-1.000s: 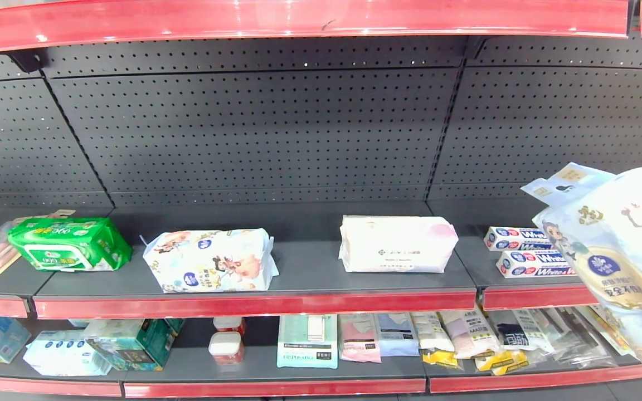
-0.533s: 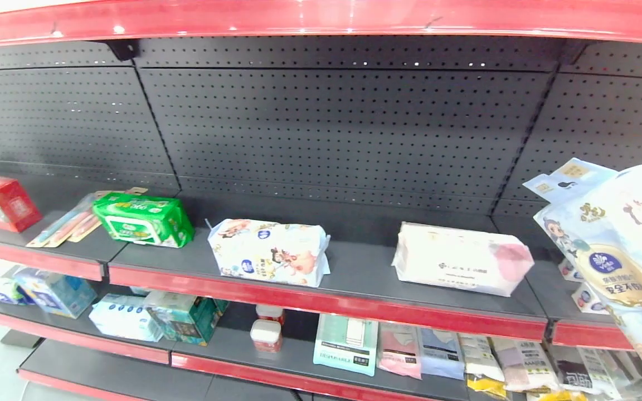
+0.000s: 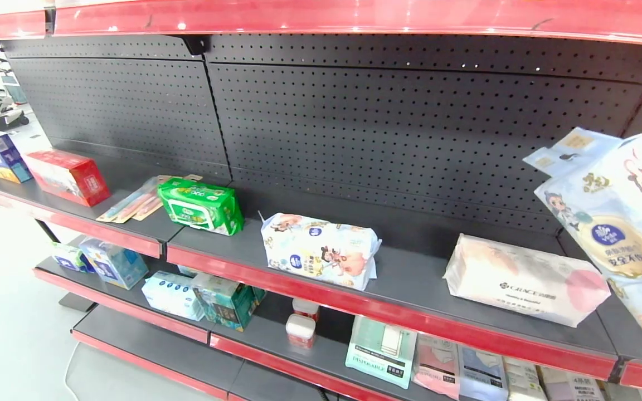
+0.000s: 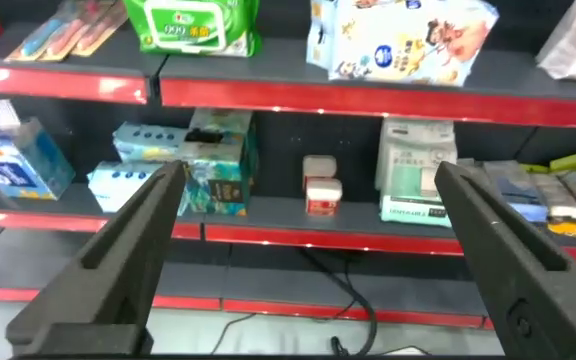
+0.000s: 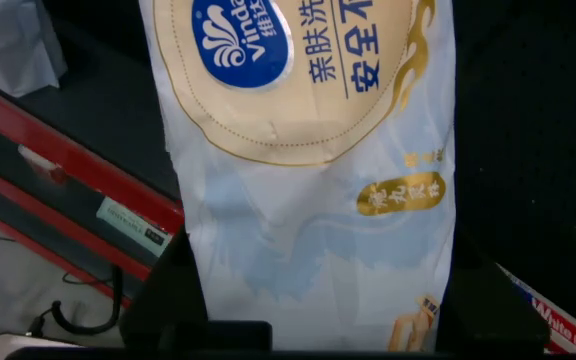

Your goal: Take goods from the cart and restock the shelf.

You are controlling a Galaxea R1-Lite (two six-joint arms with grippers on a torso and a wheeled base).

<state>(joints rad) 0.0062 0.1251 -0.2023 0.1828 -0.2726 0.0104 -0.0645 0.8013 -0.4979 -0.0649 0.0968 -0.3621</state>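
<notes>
as the camera pans left, right gripper [image 5: 320, 300] still clamps tissue pack [image 3: 616, 234].

The head camera looks forward and slightly down, obliquely along the shelf [image 3: 410, 264]. The left wrist camera faces it from lower, sharing the green pack [image 4: 193, 25] and cartoon-printed pack [image 4: 398, 40]. The right wrist camera sits close against a white pack [image 5: 308, 200], probably the one at the head view's right edge.
</notes>
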